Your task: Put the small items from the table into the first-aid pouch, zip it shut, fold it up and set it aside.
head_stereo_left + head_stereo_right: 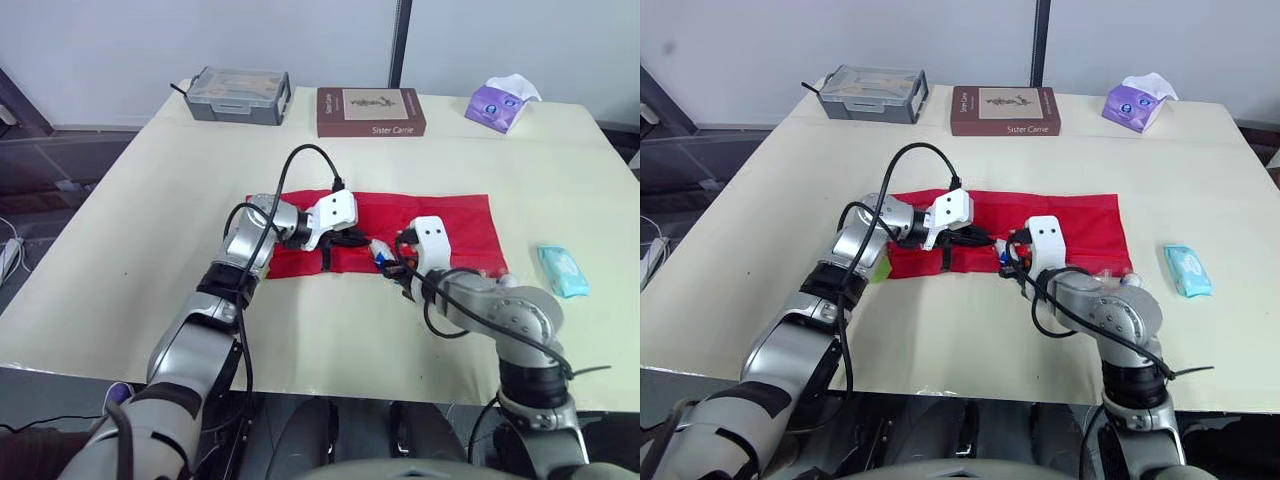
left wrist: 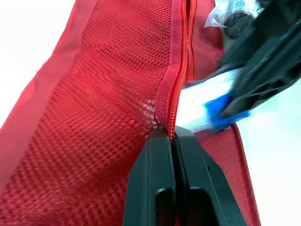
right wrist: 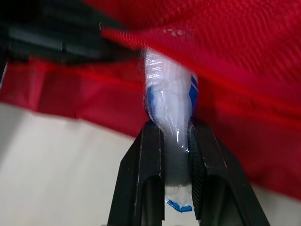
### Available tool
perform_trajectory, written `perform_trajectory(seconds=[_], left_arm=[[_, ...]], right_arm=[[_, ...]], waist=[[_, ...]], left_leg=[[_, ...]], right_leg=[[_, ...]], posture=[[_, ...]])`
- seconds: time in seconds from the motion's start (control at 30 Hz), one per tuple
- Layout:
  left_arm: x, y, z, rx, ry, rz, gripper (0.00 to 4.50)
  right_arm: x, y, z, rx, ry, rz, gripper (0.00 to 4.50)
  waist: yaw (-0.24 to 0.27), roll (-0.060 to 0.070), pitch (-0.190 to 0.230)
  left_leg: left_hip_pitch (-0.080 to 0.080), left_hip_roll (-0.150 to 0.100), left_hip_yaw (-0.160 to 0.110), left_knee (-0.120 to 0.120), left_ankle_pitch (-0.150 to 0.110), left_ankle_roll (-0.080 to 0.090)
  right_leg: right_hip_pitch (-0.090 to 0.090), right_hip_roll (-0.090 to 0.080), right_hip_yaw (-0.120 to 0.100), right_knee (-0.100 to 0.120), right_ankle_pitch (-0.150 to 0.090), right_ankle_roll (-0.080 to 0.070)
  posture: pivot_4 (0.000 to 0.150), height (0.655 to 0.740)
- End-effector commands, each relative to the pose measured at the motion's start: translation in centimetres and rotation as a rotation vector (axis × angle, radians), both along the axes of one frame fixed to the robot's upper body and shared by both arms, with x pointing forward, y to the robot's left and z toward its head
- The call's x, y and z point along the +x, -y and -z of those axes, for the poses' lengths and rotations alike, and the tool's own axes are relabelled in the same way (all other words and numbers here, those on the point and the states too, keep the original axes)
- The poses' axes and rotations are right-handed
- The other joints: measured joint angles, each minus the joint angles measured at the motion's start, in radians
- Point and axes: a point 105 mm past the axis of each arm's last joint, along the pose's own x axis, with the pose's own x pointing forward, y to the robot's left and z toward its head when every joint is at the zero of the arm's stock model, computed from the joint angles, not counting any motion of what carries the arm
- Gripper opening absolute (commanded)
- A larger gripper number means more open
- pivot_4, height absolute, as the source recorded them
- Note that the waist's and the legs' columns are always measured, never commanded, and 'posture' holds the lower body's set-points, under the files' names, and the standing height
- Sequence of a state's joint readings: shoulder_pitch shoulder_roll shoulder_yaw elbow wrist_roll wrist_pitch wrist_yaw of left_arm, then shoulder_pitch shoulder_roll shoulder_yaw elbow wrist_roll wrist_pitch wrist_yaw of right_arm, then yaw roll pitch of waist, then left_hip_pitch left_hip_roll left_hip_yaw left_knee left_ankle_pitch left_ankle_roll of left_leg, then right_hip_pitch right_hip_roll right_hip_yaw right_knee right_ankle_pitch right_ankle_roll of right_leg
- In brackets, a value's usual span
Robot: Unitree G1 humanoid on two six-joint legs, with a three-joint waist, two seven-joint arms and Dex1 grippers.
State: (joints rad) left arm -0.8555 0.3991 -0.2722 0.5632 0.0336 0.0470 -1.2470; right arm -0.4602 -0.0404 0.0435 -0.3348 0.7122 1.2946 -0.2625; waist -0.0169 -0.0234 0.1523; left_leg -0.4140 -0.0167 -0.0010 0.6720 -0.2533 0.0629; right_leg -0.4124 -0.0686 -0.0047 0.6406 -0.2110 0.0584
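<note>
First-aid pouch (image 1: 440,215): red, unfolded, lying flat around the middle of the desk (image 1: 150,220), long side running left to right.

Zip: the left wrist view shows the two red zip tapes side by side above my grip, with the mesh pocket to one side. I cannot tell how far they are joined.

Left fingers (image 2: 170,139): clenched together on the pouch's zip edge, pinching red fabric at the near long side.

Right fingers (image 1: 397,263): clamped on a clear-wrapped packet (image 3: 169,96), white with blue print. Its far end sits under a raised red edge of the pouch and its near end pokes out between my fingers. I cannot tell how deep it has gone in.

Both sets of fingers are just beside each other at the pouch's near edge, about mid-length.

Elsewhere on the desk:
- A teal packet (image 1: 562,270) lies to the right of the pouch, apart from it.
- Along the far edge, well apart from the pouch, are a grey lidded box (image 1: 238,96), a brown book (image 1: 370,111) and a purple tissue pack (image 1: 502,103).
</note>
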Motion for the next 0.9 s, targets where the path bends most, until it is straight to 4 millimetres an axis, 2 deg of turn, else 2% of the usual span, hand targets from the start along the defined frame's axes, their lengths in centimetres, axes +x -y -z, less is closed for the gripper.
perform_trajectory(seconds=[0.03, 0.2, 0.27, 0.3, 0.33, 0.47, 0.6, 0.7, 0.8, 0.87, 0.9], left_arm=[[-0.5, 1.0, -1.0, -0.042, 0.019, 0.039, 0.00], [-0.5, 0.9, -1.0, -0.044, 0.014, 0.031, 0.00], [-0.4, 0.8, -0.9, -0.045, 0.012, 0.024, 0.00], [-0.3, 0.7, -0.9, -0.045, 0.011, 0.018, 0.00], [-0.2, 0.5, -0.9, -0.045, 0.009, 0.008, 0.00], [0.2, 0.0, -0.9, -0.036, 0.010, -0.017, 0.00], [0.5, -0.2, -1.0, -0.033, 0.012, -0.025, 0.00], [0.5, -0.3, -1.1, -0.031, 0.012, -0.026, 0.00], [0.4, -0.3, -1.1, -0.030, 0.014, -0.021, 0.00], [0.4, -0.2, -1.2, -0.032, 0.014, -0.018, 0.00], [0.3, -0.2, -1.3, -0.034, 0.013, -0.017, 0.00]], right_arm=[[0.9, -1.9, -1.0, 0.029, 0.048, -0.028, 0.13], [1.9, -4.1, -0.4, 0.066, 0.038, -0.078, 0.13], [2.1, -4.3, -0.2, 0.076, 0.046, -0.090, 0.13], [2.1, -4.2, -0.1, 0.083, 0.049, -0.096, 1.16], [1.9, -4.0, -0.2, 0.083, 0.065, -0.113, 1.51], [0.3, -2.3, -1.4, 0.035, 0.168, -0.202, 3.59], [-1.7, -0.9, -2.2, -0.068, 0.280, -0.326, 3.59], [-2.0, -0.1, -1.8, -0.159, 0.320, -0.365, 3.59], [-0.8, 0.0, -1.6, -0.221, 0.361, -0.364, 2.81], [0.1, -0.2, -1.4, -0.265, 0.383, -0.364, 1.87], [0.5, -0.3, -1.2, -0.293, 0.392, -0.369, 1.22]], waist=[[-0.001, 0.000, 0.000], [-0.002, 0.000, 0.000], [-0.007, 0.001, 0.000], [-0.009, 0.001, -0.001], [-0.012, 0.001, 0.000], [-0.013, 0.001, 0.000], [-0.011, 0.002, 0.000], [-0.015, 0.002, 0.000], [-0.019, 0.002, 0.000], [-0.019, 0.002, 0.000], [-0.018, 0.002, 0.000]], left_leg=[[0.000, 0.000, 0.000, 0.000, 0.000, 0.000], [0.001, 0.000, 0.000, 0.000, 0.000, 0.000], [0.001, 0.000, 0.000, 0.000, 0.000, 0.000], [0.001, 0.000, 0.000, -0.001, 0.000, 0.000], [0.001, 0.000, 0.000, -0.001, 0.000, 0.000], [0.000, 0.000, 0.000, -0.001, 0.000, 0.000], [0.000, 0.000, 0.000, -0.001, 0.000, 0.000], [0.000, 0.000, 0.000, -0.001, 0.000, 0.000], [0.000, 0.000, 0.000, -0.001, 0.000, 0.000], [0.000, 0.000, 0.000, -0.001, 0.000, 0.000], [0.000, 0.000, 0.000, -0.001, 0.000, 0.000]], right_leg=[[0.000, 0.000, 0.000, 0.000, 0.000, 0.000], [0.000, 0.000, 0.000, 0.000, 0.000, 0.000], [0.000, 0.000, 0.000, 0.000, 0.000, 0.000], [0.000, 0.001, 0.000, 0.000, 0.000, 0.000], [0.000, 0.001, 0.001, 0.000, 0.000, 0.000], [0.000, 0.000, 0.000, 0.000, 0.000, 0.000], [0.000, 0.000, 0.000, -0.002, 0.000, 0.000], [0.000, 0.000, 0.000, -0.002, 0.000, 0.000], [0.000, 0.001, 0.000, -0.001, 0.000, 0.000], [0.000, 0.000, 0.000, -0.002, 0.000, 0.000], [0.000, 0.000, 0.000, -0.002, 0.000, 0.000]], posture=[[0.150, 0.7400], [0.150, 0.7400], [0.150, 0.7400], [0.150, 0.7400], [0.150, 0.7400], [0.150, 0.7400], [0.150, 0.7400], [0.150, 0.7400], [0.150, 0.7400], [0.150, 0.7400], [0.150, 0.7400]])
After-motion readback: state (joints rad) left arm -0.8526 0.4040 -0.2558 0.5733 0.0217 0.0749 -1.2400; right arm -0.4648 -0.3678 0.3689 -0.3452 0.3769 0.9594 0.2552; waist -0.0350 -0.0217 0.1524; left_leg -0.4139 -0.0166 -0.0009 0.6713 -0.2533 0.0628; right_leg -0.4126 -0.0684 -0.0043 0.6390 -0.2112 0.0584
